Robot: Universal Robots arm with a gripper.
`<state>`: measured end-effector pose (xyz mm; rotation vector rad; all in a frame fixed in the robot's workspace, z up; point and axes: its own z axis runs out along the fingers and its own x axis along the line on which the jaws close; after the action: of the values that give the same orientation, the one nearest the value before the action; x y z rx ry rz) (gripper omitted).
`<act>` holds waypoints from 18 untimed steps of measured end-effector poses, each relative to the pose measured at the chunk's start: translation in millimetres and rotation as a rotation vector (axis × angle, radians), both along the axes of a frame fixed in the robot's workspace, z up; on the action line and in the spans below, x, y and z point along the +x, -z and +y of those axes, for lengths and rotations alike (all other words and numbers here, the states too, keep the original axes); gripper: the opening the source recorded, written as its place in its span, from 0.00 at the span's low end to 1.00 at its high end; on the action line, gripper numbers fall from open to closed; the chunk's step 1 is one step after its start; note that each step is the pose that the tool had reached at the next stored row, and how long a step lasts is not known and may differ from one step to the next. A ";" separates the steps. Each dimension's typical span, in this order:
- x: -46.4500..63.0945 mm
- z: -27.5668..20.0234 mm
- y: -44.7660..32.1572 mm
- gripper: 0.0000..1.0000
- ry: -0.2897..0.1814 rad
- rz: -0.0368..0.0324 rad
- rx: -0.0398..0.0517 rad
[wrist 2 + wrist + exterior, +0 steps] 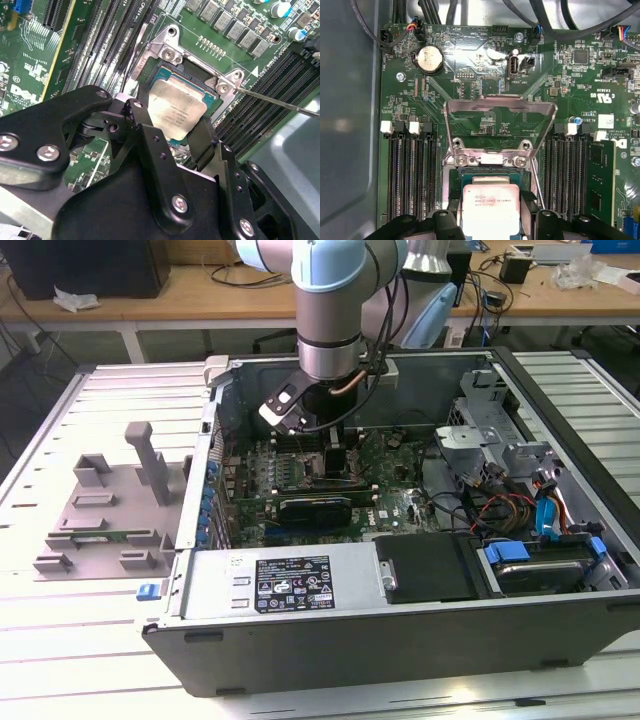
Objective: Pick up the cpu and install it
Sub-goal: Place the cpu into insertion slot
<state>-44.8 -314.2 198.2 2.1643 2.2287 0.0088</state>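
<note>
Inside an open computer case (400,640), my arm (328,310) reaches down over the green motherboard (395,505); the case lies on its side on a slatted white table (60,640), with a grey fixture tray (100,510) just beside it on the exterior view's left. In both wrist views my gripper (172,120) is part open around the cpu (176,112); one black finger (145,125) stands beside each of two opposite edges, and the dull silvery top faces up between them. The cpu sits squarely over the socket (200,82), inside its metal frame; whether it rests fully down in the socket I cannot tell. In the first wrist view the silver load plate (500,105) stands swung open, away from the socket; a thin retaining lever (536,180) runs along one side of it. Rows of black memory slots (410,175) flank the socket on both sides; a round coin battery (429,59) sits farther off on the board.
</note>
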 end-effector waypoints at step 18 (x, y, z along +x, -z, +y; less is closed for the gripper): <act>0.0 0.0 3.3 0.55 0.012 -0.0003 0.0008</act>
<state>-44.8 -314.3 194.9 2.1782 2.2156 0.0097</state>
